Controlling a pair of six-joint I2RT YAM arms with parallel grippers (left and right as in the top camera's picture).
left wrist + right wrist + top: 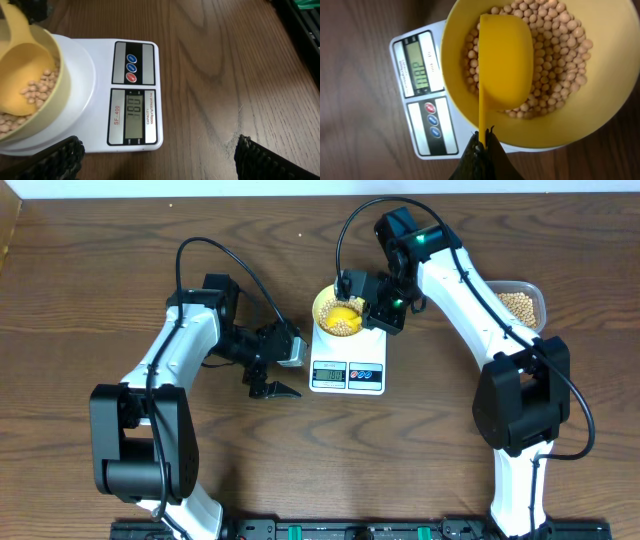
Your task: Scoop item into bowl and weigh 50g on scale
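The pale-yellow bowl (324, 306) (605, 110) stands on the white scale (347, 376) (135, 55) (400, 40), whose display shows digits. Tan beans (560, 50) (42, 87) cover the bowl's bottom. My right gripper (378, 310) (482, 142) is shut on the thin handle of a yellow scoop (343, 316) (505, 60), and the cup hangs tipped over inside the bowl. My left gripper (268, 383) (160, 162) stands wide open just left of the scale, low over the table, with nothing between its fingers (60, 160).
A clear plastic tub (522, 302) of beans sits at the right edge, behind the right arm. Bare wooden table lies in front of the scale and between the two arm bases.
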